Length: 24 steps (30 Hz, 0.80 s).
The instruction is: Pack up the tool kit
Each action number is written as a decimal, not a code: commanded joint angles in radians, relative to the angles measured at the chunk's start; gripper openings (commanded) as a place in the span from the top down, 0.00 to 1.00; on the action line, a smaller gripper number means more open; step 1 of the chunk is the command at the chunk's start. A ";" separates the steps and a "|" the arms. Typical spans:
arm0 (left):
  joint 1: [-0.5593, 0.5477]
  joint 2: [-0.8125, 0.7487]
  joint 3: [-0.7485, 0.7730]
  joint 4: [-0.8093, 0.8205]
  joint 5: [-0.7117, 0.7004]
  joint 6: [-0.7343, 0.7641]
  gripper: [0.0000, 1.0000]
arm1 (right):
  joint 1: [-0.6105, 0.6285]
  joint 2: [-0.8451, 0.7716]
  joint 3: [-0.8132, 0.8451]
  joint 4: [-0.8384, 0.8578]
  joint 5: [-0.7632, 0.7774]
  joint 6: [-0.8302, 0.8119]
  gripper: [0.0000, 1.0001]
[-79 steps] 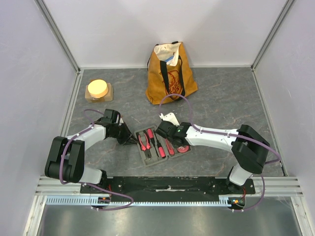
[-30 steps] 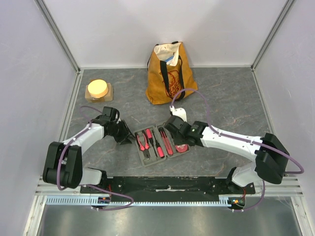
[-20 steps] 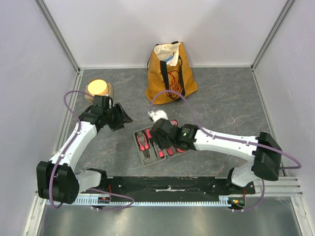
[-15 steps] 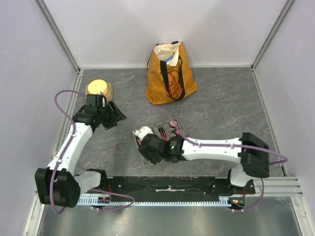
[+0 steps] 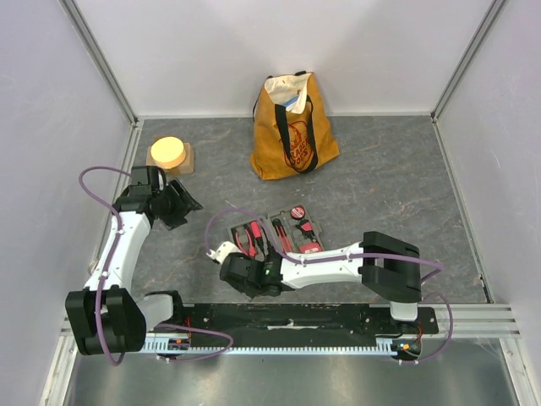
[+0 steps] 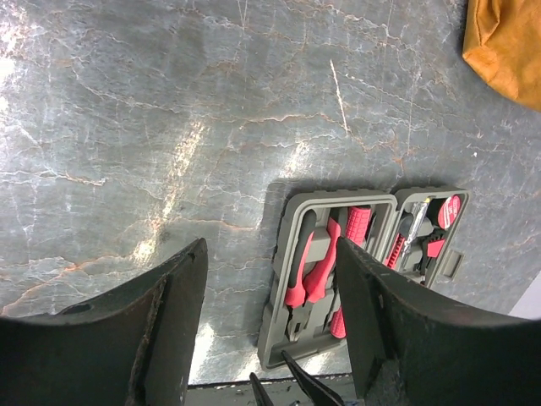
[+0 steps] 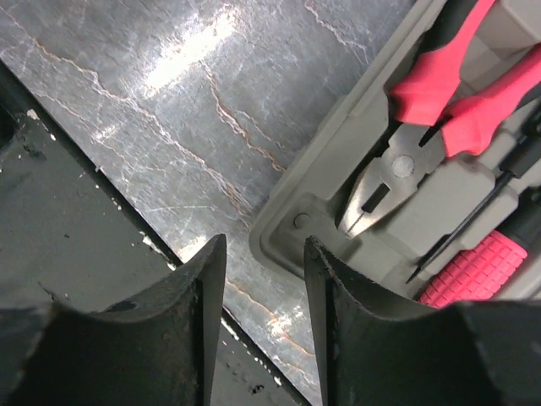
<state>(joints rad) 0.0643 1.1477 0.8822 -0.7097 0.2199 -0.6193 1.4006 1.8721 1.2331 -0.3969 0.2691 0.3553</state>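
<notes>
The left tool (image 6: 269, 254) hangs with its fingers wide apart and empty, above the bare table (image 6: 169, 101) and left of the case (image 5: 275, 239). The right tool (image 7: 264, 254) has its fingers a little apart, also empty. It is low over the table, just off the case's near left corner. The case lies open and flat at mid-table, towards the front. Pliers (image 7: 414, 135) and a red-handled screwdriver (image 7: 473, 266) sit in its left half, with a tape measure (image 5: 297, 212) and slim drivers in the right half. A bag (image 5: 292, 127) stands well behind it.
</notes>
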 commanded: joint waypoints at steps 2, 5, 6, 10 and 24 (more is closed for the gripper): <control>0.022 -0.002 -0.026 0.010 0.073 0.030 0.32 | 0.001 0.038 0.035 0.075 -0.013 -0.006 0.57; 0.023 -0.012 -0.069 0.042 0.131 0.015 0.32 | 0.000 0.053 0.039 0.093 -0.028 -0.016 0.71; 0.023 -0.022 -0.092 0.058 0.156 0.009 0.32 | 0.001 0.055 0.042 0.095 -0.028 -0.021 0.74; 0.023 -0.042 -0.166 0.117 0.257 0.007 0.32 | 0.000 0.029 0.048 0.112 0.002 -0.016 0.94; 0.003 -0.065 -0.344 0.347 0.561 0.003 0.23 | -0.071 -0.221 -0.083 0.314 -0.067 0.011 1.00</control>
<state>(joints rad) 0.0803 1.0924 0.5686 -0.5007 0.6460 -0.6128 1.3518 1.7317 1.1645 -0.2462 0.2588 0.3710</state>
